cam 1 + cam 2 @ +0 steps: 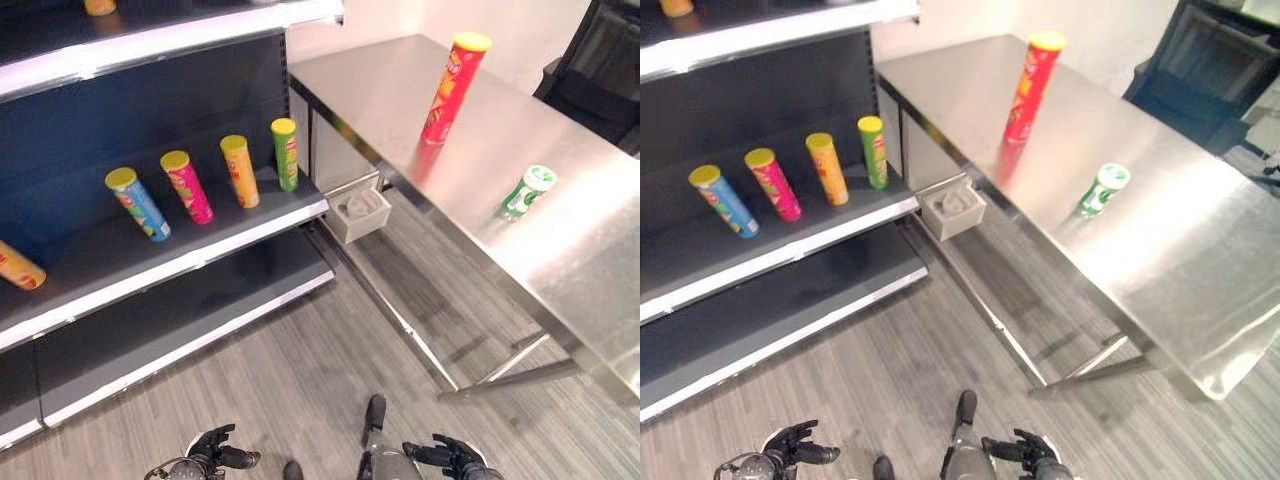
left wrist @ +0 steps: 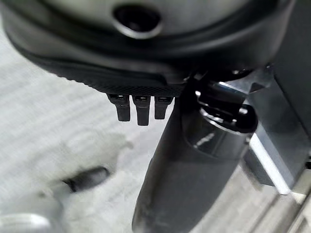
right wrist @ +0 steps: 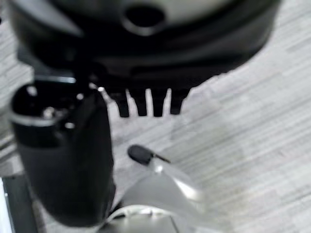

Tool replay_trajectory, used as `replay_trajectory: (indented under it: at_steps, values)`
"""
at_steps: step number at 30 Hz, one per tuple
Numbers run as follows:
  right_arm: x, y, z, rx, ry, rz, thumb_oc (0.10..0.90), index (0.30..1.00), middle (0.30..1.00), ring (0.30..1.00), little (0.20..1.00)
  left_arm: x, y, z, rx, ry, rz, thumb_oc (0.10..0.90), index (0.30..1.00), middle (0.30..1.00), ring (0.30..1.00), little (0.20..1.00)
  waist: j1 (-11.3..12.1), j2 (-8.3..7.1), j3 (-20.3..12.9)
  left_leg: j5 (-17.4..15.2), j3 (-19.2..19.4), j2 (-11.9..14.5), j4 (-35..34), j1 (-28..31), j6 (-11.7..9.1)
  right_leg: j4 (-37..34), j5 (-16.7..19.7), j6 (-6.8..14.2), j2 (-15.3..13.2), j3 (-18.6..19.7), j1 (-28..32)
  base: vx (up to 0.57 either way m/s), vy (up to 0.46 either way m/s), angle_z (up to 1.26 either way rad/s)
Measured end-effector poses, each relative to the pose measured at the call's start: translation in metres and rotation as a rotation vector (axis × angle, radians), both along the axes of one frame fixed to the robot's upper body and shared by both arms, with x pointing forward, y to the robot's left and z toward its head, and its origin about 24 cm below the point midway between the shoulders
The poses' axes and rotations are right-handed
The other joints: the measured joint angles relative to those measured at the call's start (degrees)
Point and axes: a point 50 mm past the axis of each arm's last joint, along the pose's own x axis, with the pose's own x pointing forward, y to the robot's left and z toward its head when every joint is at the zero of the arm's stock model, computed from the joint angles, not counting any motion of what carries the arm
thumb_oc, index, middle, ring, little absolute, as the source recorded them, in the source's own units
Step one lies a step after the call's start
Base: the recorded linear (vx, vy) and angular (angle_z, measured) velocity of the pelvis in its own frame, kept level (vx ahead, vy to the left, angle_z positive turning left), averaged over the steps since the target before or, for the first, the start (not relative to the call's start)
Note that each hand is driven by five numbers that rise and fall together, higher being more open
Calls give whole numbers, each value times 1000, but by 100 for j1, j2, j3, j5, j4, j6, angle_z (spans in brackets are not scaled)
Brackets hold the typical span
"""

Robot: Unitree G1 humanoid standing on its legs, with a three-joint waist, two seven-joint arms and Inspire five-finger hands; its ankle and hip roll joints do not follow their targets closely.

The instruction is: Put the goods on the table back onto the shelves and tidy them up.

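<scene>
Goods logged first: a tall red can (image 1: 452, 88) with a yellow lid stood upright on the steel table (image 1: 560, 250) at upper right of the frame, and a short green can (image 1: 526, 192) with a white lid stood right of centre, well apart from the red one. On the middle shelf (image 1: 150, 265) at left I saw four cans in a row: blue (image 1: 138, 203), pink (image 1: 187, 186), orange (image 1: 240, 171) and green (image 1: 286, 154). Another orange can (image 1: 18, 267) stood upright at the far left edge. A small grey bin (image 1: 357, 212) sat under the table's near corner, just beside the shelf end. My left hand (image 1: 215, 450) hung at bottom left, fingers relaxed, holding nothing. My right hand (image 1: 452, 456) hung at bottom right, likewise loose and empty, over the grey plank floor (image 1: 300, 360).
</scene>
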Motion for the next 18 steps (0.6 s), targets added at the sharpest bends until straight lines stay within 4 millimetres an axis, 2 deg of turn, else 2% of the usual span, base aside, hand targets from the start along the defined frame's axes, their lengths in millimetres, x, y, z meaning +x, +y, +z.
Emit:
replay_trajectory:
  at_steps: [2,3,5,7,8,9,11,12,13,14,15,16,17,18]
  values:
    - [5,-5,3,-14,-12,5,800,900,900,900,900,2,-7,-1,-18,-5,-3,800,900,900,900,900,3,176,-54,-51,20,289,70,43,-188,-53,-123,-283,297,-69,70,101,-149,-1]
    - [8,-6,4,-18,-20,7,800,900,900,900,900,7,-9,0,-23,-17,-5,800,900,900,900,900,2,159,-34,-63,47,372,315,-37,-232,-18,-129,-536,375,-77,124,138,-227,-4]
    - [12,-11,7,-30,-31,10,800,900,900,900,900,11,-14,1,-35,-30,-10,800,900,900,900,900,-2,152,-26,-92,97,505,781,-101,-326,-21,-287,-627,476,-65,290,134,-219,-11]
    - [12,-14,8,-39,-37,11,800,900,900,900,900,12,-16,1,-41,-39,-11,800,900,900,900,900,-5,179,-32,-127,92,678,1146,-107,-402,-63,-530,-584,633,-38,494,143,-262,-13]
    - [10,-14,8,-38,-33,11,800,900,900,900,900,15,-16,2,-41,-48,-12,800,900,900,900,900,-3,167,-39,-133,60,797,1562,-234,-465,-61,-653,-580,734,-40,574,121,-320,-6]
    - [10,-13,7,-37,-32,11,800,900,900,900,900,17,-16,3,-42,-57,-13,800,900,900,900,900,0,136,-25,-133,4,832,1987,-408,-559,-60,-703,-593,763,-27,604,77,-296,-5]
    - [7,-12,6,-35,-23,14,800,900,900,900,900,21,-18,4,-50,-70,-12,800,900,900,900,900,27,38,26,65,-161,924,3178,-990,-879,-19,-800,-743,790,19,675,17,-138,-7]
    - [6,-12,6,-36,-17,14,800,900,900,900,900,22,-20,4,-53,-73,-14,800,900,900,900,900,28,12,73,301,-343,949,3820,-1351,-1045,-20,-839,-943,807,27,728,53,-111,-17]
    - [6,-12,5,-38,-12,14,800,900,900,900,900,19,-23,3,-62,-64,-14,800,900,900,900,900,47,-53,124,303,-601,965,4382,-1820,-1068,-19,-930,-1093,833,81,774,103,-100,-1]
    - [8,-13,6,-40,-16,13,800,900,900,900,900,22,-25,3,-64,-68,-26,800,900,900,900,900,-16,-62,162,283,-622,945,4523,-2107,-1020,-20,-989,-1162,835,79,777,92,-29,4]
    - [4,-14,4,-42,4,8,800,900,900,900,900,29,-28,5,-67,-82,-43,800,900,900,900,900,-2,-89,208,254,-548,934,4348,-2318,-964,-45,-986,-1133,827,53,762,107,39,6]
    - [0,-14,2,-42,32,0,800,900,900,900,900,29,-29,5,-66,-82,-51,800,900,900,900,900,31,-97,223,261,-380,947,3605,-2365,-951,-54,-997,-1055,872,52,759,106,79,-12]
    - [-1,-14,2,-43,39,-3,800,900,900,900,900,28,-28,5,-62,-76,-50,800,900,900,900,900,-4,-67,237,296,-281,963,2889,-2361,-958,-57,-1047,-1075,948,59,814,153,134,-20]
    - [-2,-15,2,-47,43,-7,800,900,900,900,900,29,-28,5,-62,-80,-55,800,900,900,900,900,-19,-36,303,391,-277,947,2303,-2300,-969,-59,-1100,-1036,1029,73,894,143,144,-20]
